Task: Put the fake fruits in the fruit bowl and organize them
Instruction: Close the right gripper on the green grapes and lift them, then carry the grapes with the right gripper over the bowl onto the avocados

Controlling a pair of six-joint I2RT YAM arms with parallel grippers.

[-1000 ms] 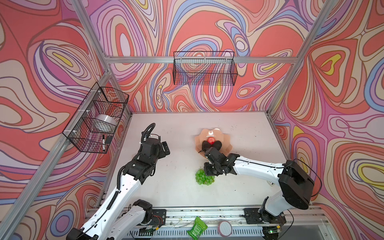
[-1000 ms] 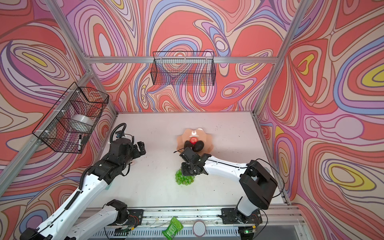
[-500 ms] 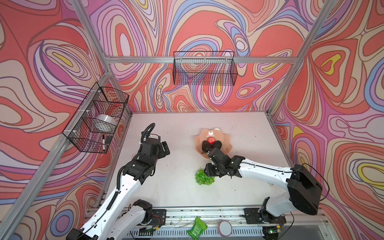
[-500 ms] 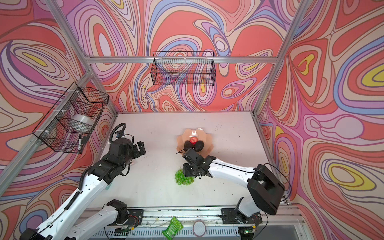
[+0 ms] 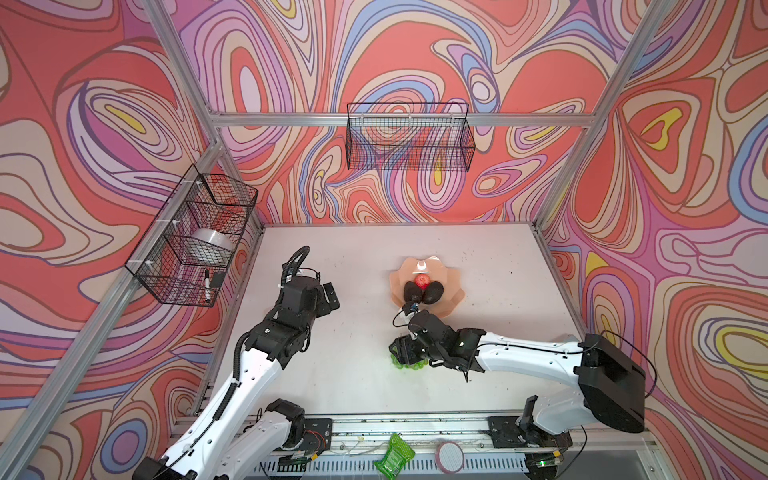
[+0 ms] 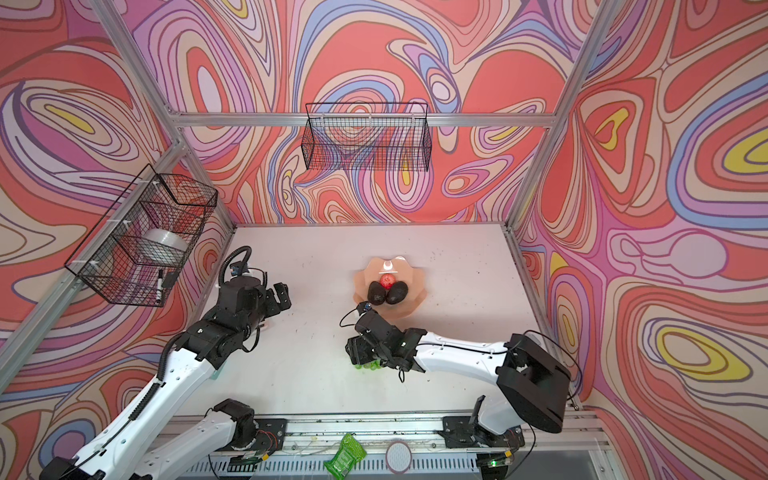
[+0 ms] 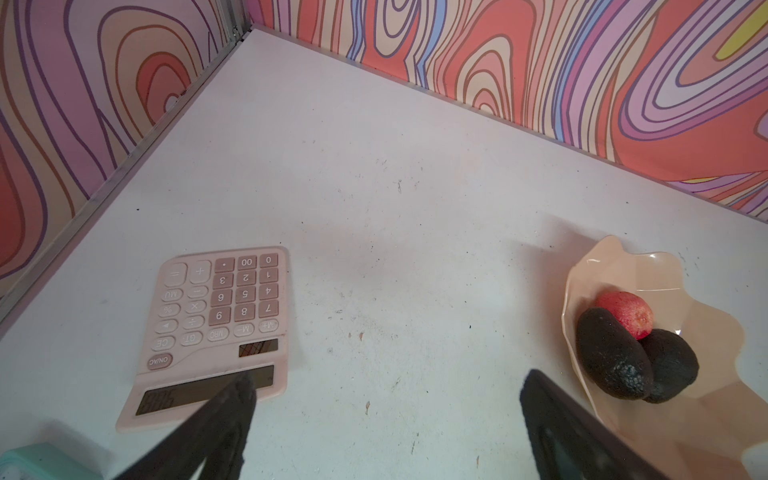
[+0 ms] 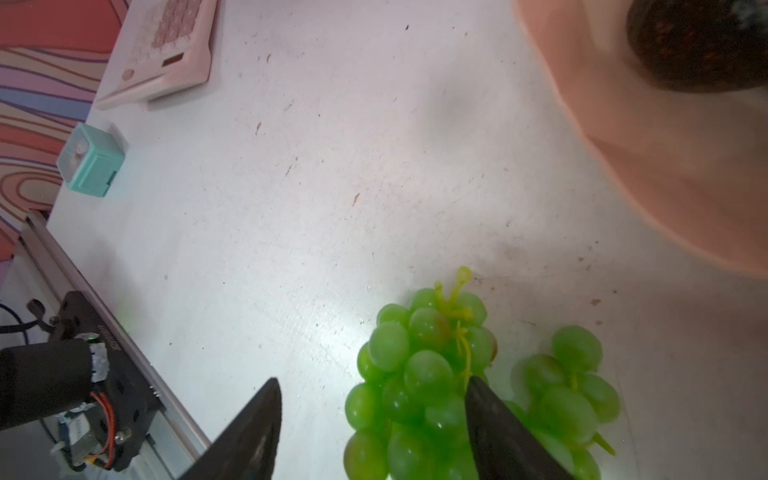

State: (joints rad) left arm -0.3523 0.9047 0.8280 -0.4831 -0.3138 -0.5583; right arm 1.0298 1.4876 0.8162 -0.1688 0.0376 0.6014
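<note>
– Grapes [image 8: 419, 374], glossy bright green bunch: where?
– On the scuffed white tabletop [image 5: 361, 374], near the peach scalloped bowl [image 5: 451, 286]; right gripper [image 8: 372, 380] spread over them, left gripper [image 7: 386, 374] wide, empty. Swirly pink walls [image 5: 415, 50] around.

A: Fruit bowl [image 7: 648, 270]: smooth, glossy peach plastic by the look, bright highlights along the rim. Avocados [image 7: 611, 357]?
B: Matt, near-black, pebbled and rough, with pale scuffing at one end. Apple [image 7: 625, 313]: red, dull, finely grainy.
A: Grapes [image 8: 419, 374]?
B: Translucent green, smooth and shiny, like soft plastic; thin yellow-green plastic stems.
A: Table [image 7: 415, 208]?
B: White, mostly matt with a faint sheen, scratched and speckled. Calculator [image 7: 216, 328]: pale pink matt plastic, dark glossy display. Far basket [image 5: 409, 137]: thin black-coated metal wire.
</note>
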